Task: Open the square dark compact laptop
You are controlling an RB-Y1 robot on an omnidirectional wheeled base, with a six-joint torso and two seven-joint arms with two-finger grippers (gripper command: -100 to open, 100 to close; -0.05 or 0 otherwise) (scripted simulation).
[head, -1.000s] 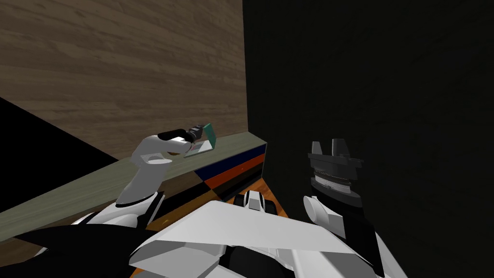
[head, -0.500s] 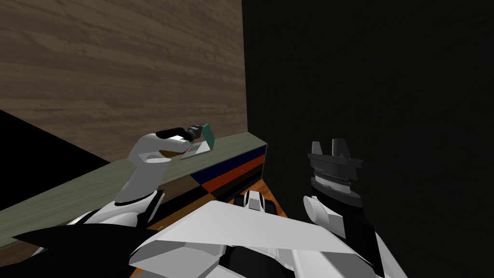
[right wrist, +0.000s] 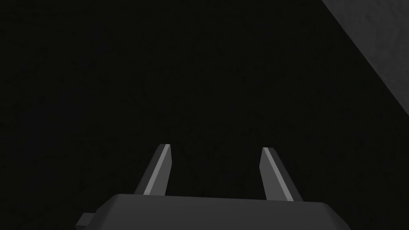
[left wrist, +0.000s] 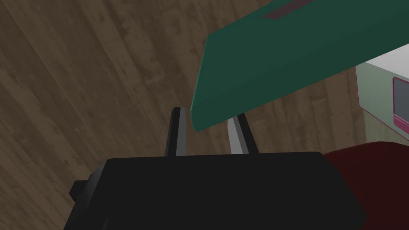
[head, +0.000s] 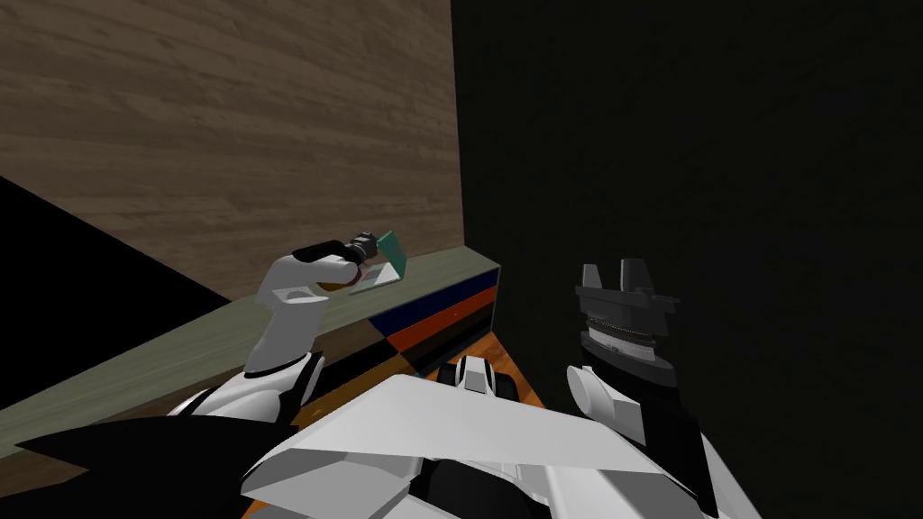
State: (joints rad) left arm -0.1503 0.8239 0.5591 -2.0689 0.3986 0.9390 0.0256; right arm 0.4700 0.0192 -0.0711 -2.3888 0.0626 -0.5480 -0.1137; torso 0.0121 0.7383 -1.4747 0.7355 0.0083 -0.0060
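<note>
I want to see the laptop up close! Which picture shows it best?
The left wrist view: the laptop looms large, its teal lid's corner between the fingers of the left hand. The head view shows the laptop tiny, half open on a grey-green ledge.

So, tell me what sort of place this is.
Probably a room in a house, perhaps a study or living room. A wood-plank wall has a long grey-green counter running along it. On the counter sits a partly open teal-lidded laptop, and an orange wood floor shows below.

Light: dim | wood wall [head: 225, 108] softly lit | right wall [head: 703, 135] near black
</note>
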